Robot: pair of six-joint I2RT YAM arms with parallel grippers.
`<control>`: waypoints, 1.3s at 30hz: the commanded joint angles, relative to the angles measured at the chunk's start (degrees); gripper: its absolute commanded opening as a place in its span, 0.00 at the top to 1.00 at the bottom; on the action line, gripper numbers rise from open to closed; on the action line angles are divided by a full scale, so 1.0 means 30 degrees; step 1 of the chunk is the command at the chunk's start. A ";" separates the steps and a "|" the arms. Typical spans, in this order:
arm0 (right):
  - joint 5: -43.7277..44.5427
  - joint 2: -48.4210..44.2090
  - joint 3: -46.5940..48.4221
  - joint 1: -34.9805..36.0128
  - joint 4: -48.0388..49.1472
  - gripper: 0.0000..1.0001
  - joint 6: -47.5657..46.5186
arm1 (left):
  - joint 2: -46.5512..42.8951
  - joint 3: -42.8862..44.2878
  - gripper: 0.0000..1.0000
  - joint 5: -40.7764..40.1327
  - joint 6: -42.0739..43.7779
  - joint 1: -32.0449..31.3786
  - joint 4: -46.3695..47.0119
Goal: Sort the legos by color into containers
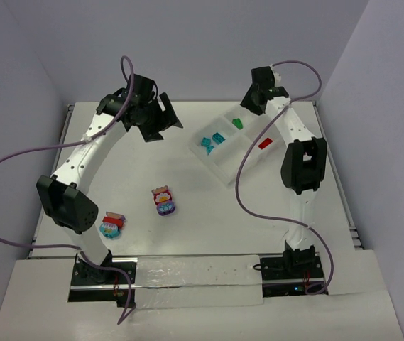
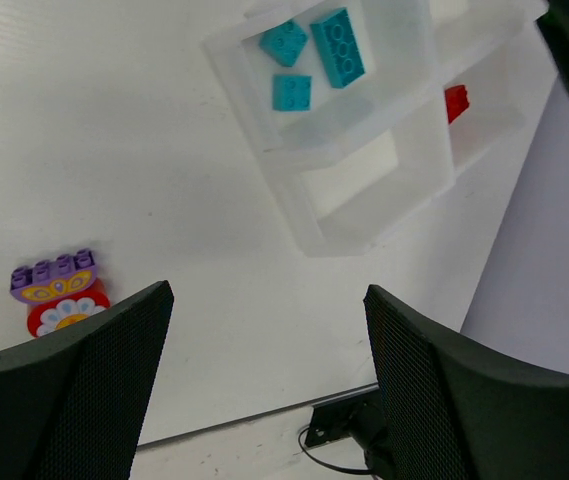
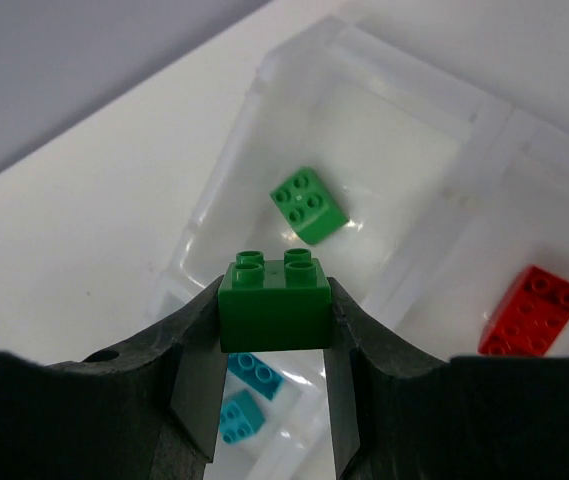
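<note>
I read the right hand [image 3: 272, 342] clamped on a green lego [image 3: 272, 300], over the tray [image 3: 484, 125] near the compartment holding another green lego [image 3: 308, 205]. My left hand [image 2: 264, 385] hangs fingers apart, empty, above the tabletop [image 2: 114, 150]; a purple-red clump [image 2: 59, 293] lies loose.

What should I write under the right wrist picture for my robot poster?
Right gripper holds a green brick over the tray, where another green brick lies.

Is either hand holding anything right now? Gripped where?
Right hand holds a green brick, pinched by its two opposite side walls, studs up. Left hand is open and empty.
</note>
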 commanded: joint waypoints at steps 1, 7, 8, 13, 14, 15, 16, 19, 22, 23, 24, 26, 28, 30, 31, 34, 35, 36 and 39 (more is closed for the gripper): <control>0.0356 0.1273 0.3020 -0.0135 -0.0965 0.63 -0.0551 | -0.0149 0.0391 0.15 -0.0724 0.0000 0.0075 -0.0585; -0.0043 0.1980 0.3711 -0.0311 -0.1178 0.38 -0.0690 | 0.0512 0.0785 0.15 -0.0485 0.0107 0.0096 -0.0795; -0.0059 0.2012 0.3727 -0.0311 -0.1177 0.38 -0.0754 | 0.0592 0.0896 0.15 -0.0517 0.0202 0.0112 -0.0970; -0.0751 0.1481 0.3564 -0.0487 -0.1353 0.37 -0.0538 | 0.1041 0.1333 0.16 -0.0823 0.0583 0.0106 -0.1726; -0.0799 0.1223 0.3448 -0.0487 -0.1353 0.37 -0.0522 | 0.1055 0.1249 0.17 -0.0841 0.0682 0.0103 -0.1758; -0.0876 0.0922 0.3320 -0.0500 -0.1353 0.37 -0.0535 | 0.1045 0.1109 0.18 -0.0813 0.0836 0.0119 -0.1758; -0.1011 0.0570 0.3152 -0.0516 -0.1316 0.37 -0.0551 | 0.0976 0.0912 0.20 -0.0748 0.1036 0.0119 -0.1746; -0.1326 -0.1509 0.1707 -0.0435 -0.1011 0.37 -0.0639 | 0.0634 -0.0249 0.20 -0.0753 0.1688 0.0119 -0.2165; -0.1851 -0.5045 -0.1841 -0.0283 -0.0156 0.37 -0.0465 | -0.0360 -0.2660 0.20 -0.1384 0.2095 0.0090 -0.2431; -0.1854 -0.5720 -0.2691 -0.0282 -0.0152 0.37 -0.0463 | -0.0365 -0.3226 0.20 -0.1497 0.2123 0.0090 -0.2432; -0.2420 -0.7066 -0.4324 0.0001 0.0160 0.37 -0.0435 | -0.1101 -0.4315 0.20 -0.1698 0.2209 0.0118 -0.2517; -0.2180 -0.8897 -0.6178 0.1143 0.0006 0.37 -0.0590 | -0.1736 -0.5720 0.20 -0.1580 0.2183 0.0119 -0.2777; -0.1966 -0.9759 -0.7492 0.1884 -0.0140 0.37 -0.0698 | -0.2261 -0.7129 0.20 -0.1138 0.2194 0.0108 -0.2860; -0.1777 -1.1028 -0.8823 0.3114 -0.0575 0.37 -0.0547 | -0.3305 -0.8818 0.21 -0.0763 0.2250 0.0119 -0.2659; -0.1733 -1.1244 -0.9367 0.3746 -0.0750 0.37 -0.0388 | -0.3766 -0.9555 0.21 -0.0622 0.2270 0.0119 -0.2637; -0.1620 -1.1818 -1.0198 0.4819 -0.1004 0.37 -0.0028 | -0.4364 -1.0327 0.21 -0.0883 0.2300 0.0119 -0.2822; -0.1620 -1.1990 -1.0474 0.5186 -0.1084 0.37 0.0098 | -0.4559 -1.0533 0.21 -0.1089 0.2300 0.0119 -0.2959; -0.1602 -1.2106 -1.0677 0.5436 -0.1144 0.37 0.0159 | -0.4748 -1.0809 0.21 -0.1210 0.2273 0.0119 -0.2998; -0.1375 -1.2269 -1.1019 0.5963 -0.1207 0.37 0.0082 | -0.5455 -1.1552 0.21 -0.1353 0.2037 0.0119 -0.2813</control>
